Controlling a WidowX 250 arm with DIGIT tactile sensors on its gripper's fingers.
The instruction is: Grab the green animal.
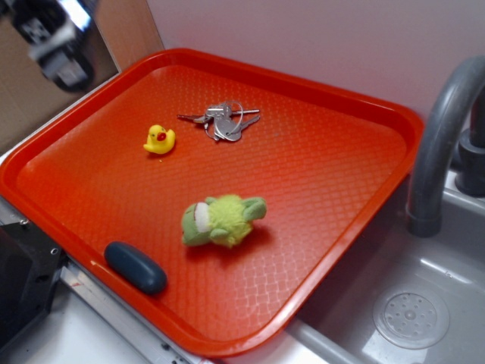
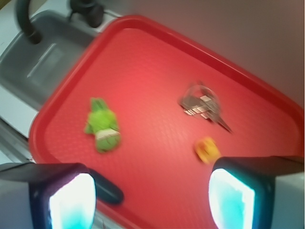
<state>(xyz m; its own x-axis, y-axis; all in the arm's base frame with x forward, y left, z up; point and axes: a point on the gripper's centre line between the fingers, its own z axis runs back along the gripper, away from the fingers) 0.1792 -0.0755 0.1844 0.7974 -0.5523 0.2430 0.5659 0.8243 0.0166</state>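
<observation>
The green animal (image 1: 222, 220) is a fuzzy lime-green plush with a darker head and a white patch. It lies on its side near the middle front of the red tray (image 1: 345, 106). In the wrist view it lies at the left of the tray (image 2: 101, 125). My gripper (image 1: 53, 38) is high above the tray's far left corner, blurred, far from the plush. In the wrist view the gripper (image 2: 150, 200) is open and empty, with its two pads (image 2: 71, 202) wide apart at the bottom.
A yellow rubber duck (image 1: 160, 140) and a bunch of keys (image 1: 223, 120) lie at the back of the tray. A dark blue-grey oval object (image 1: 136, 267) lies at the front edge. A grey sink (image 1: 424, 303) with a curved tap (image 1: 443, 129) is to the right.
</observation>
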